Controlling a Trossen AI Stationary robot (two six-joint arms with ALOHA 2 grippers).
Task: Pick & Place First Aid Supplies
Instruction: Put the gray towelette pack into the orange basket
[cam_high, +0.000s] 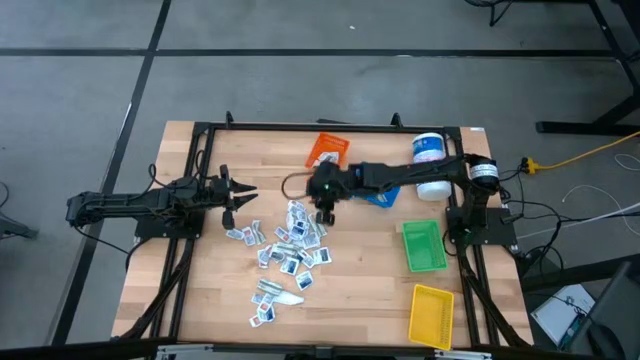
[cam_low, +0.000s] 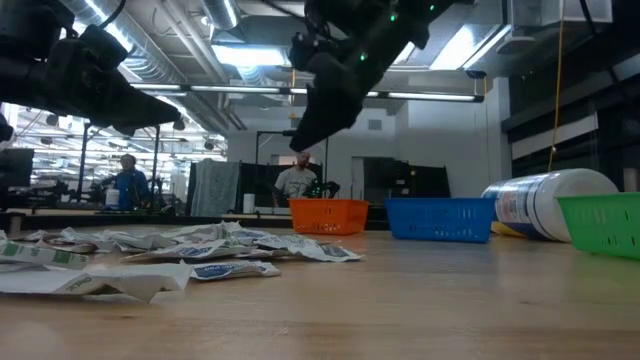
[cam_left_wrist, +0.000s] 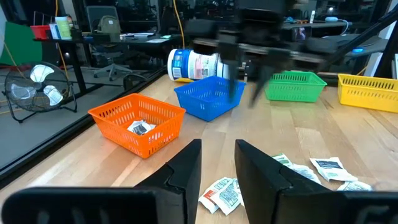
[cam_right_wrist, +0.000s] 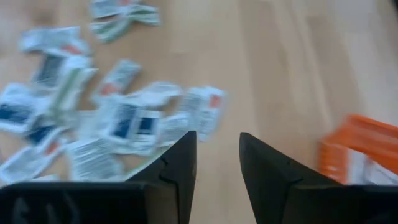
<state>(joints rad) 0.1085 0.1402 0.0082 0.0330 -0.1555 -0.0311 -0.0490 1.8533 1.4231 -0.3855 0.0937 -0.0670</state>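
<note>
Right now you have the right end effector (cam_high: 325, 216) at the center of the high view, hanging just above the upper edge of the scattered packets (cam_high: 288, 250); its fingers stand apart with nothing between them. Your left end effector (cam_high: 244, 196) sits at center left, up and to the left of the pile, fingers likewise parted and holding nothing. The packets lie loose on the desk (cam_high: 350, 300), spread from the middle toward the lower left. Behind them you see the orange bin (cam_high: 326, 152) at top center with packets inside, the blue bin (cam_left_wrist: 208, 98) beside it, the white canister (cam_high: 430, 165) lying on its side, the green bin (cam_high: 424, 245) at right and the yellow bin (cam_high: 432, 314) at lower right.
</note>
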